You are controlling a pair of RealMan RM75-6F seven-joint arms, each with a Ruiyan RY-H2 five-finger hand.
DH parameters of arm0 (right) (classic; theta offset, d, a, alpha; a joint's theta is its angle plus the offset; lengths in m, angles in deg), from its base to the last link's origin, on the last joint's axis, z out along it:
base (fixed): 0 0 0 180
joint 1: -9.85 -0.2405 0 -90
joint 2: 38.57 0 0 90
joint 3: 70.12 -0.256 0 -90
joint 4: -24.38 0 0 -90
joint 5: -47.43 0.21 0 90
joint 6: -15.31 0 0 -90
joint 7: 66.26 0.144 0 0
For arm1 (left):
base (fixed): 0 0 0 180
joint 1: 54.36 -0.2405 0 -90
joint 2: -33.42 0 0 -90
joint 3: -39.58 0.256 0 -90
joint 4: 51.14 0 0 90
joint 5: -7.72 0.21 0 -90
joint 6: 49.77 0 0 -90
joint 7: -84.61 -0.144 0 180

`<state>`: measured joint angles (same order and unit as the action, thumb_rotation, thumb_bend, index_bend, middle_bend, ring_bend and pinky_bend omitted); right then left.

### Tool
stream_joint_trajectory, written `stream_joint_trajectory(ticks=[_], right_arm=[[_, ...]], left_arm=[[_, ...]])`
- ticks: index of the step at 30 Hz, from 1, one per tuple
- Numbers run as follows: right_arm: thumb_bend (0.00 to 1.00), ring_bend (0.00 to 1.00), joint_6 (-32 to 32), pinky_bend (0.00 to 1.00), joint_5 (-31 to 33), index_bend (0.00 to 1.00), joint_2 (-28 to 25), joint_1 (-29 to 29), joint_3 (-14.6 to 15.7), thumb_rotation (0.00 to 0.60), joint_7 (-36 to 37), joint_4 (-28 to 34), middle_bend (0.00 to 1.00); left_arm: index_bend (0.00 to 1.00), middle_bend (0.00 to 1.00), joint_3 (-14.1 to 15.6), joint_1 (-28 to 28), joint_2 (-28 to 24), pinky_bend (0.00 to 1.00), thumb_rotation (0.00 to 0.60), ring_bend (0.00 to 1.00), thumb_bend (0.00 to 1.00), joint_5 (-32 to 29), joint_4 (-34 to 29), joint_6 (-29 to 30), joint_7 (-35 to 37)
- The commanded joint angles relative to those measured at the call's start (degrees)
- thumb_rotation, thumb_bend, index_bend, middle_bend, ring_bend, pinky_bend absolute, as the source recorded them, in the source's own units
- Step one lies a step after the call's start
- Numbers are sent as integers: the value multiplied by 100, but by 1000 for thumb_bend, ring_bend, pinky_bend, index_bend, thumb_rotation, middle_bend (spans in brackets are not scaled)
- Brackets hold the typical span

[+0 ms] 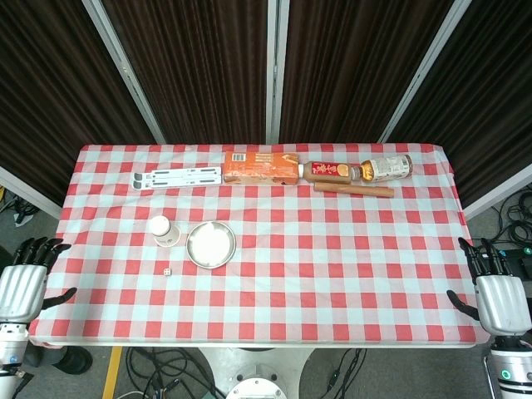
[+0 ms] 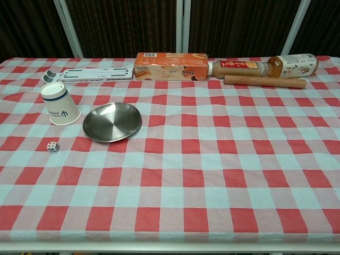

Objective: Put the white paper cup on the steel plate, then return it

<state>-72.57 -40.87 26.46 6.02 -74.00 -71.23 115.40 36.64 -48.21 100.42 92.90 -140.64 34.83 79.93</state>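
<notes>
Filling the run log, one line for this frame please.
phase: not started | white paper cup: upside down on cloth, left of steel plate, apart | left hand: open, table edge | right hand: open, table edge

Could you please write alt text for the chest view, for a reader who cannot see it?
A white paper cup stands upside down on a red-and-white checked table, just left of an empty steel plate, with a small die in front. Along the far edge lie a white rack, an orange box, two bottles and a wooden rolling pin.
</notes>
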Motion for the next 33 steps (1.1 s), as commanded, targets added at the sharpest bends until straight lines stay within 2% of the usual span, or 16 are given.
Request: stream_joint_trajectory(ticks=[1, 13, 17, 21, 23, 26, 29, 33], right_arm=[[78, 51, 16, 171, 3, 64, 0, -10, -2, 600, -3, 7, 203], [78, 51, -83, 171, -60, 64, -135, -17, -59, 600, 14, 109, 204], [77, 51, -122, 171, -83, 72, -263, -44, -119, 600, -31, 178, 211], [78, 51, -98, 172, -68, 80, -342, -71, -148, 600, -42, 249, 218], [78, 57, -70, 174, -49, 83, -368, -76, -147, 600, -26, 272, 223], [78, 70, -16, 186, -11, 87, -401, -80, -134, 600, -12, 301, 233], [78, 77, 3, 195, 7, 91, -415, -83, -131, 600, -17, 318, 238], [78, 86, 1, 207, 16, 100, -419, -73, -122, 600, -2, 320, 244]], left_arm=[[249, 191, 2, 13, 18, 125, 600, 122, 69, -38, 14, -50, 8], [257, 192, 40, 111, 80, 126, 600, 122, 69, 61, 41, -178, 73], [268, 258, 44, 422, 120, 159, 600, 171, 68, 318, 115, -492, 151], [286, 336, -3, 808, 264, 342, 600, 263, 69, 415, 203, -958, 292], [303, 401, -33, 990, 367, 481, 600, 352, 69, 411, 262, -1194, 380], [333, 488, -117, 1301, 594, 630, 600, 457, 74, 322, 397, -1605, 494], [362, 606, -206, 1617, 854, 786, 600, 605, 88, 56, 543, -2135, 450], [382, 710, -274, 1898, 1161, 843, 600, 709, 92, -315, 676, -2641, 131]])
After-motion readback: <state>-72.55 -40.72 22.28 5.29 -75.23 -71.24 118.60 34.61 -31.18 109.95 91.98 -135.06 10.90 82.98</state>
